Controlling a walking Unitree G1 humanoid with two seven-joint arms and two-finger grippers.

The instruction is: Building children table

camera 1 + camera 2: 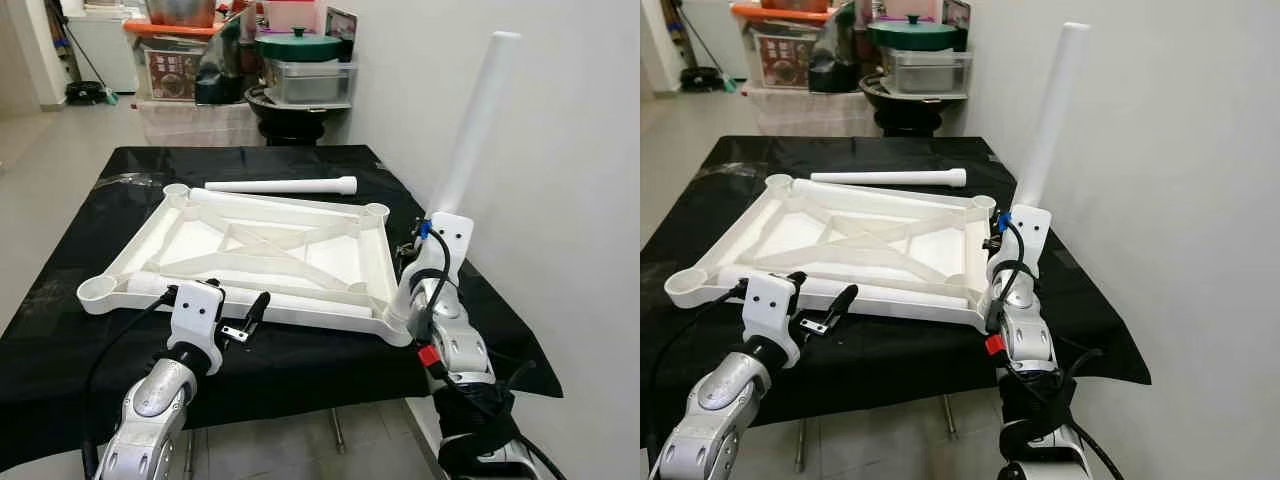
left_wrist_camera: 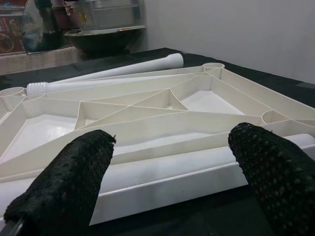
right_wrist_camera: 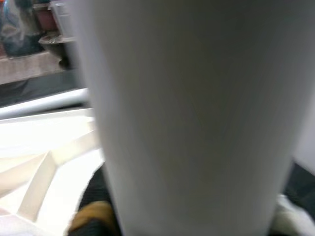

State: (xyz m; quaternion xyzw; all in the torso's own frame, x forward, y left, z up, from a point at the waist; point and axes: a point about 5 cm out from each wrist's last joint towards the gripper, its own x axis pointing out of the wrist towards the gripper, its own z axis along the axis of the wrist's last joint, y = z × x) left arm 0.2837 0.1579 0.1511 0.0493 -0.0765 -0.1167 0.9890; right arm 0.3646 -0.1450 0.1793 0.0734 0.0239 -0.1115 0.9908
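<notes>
The white table top lies upside down on a black-covered table, its near edge close to the cloth's front edge and a wall just beyond its right side. The left gripper hovers spread before that near edge. The right gripper holds a table leg upright at the top's near right corner; its fingers are hidden. Another leg lies behind the top.

Table draped in black cloth. On cloth: white tabletop frame, underside up, ribs showing; white leg tube lying just beyond frame's far edge, parallel to it.
</notes>
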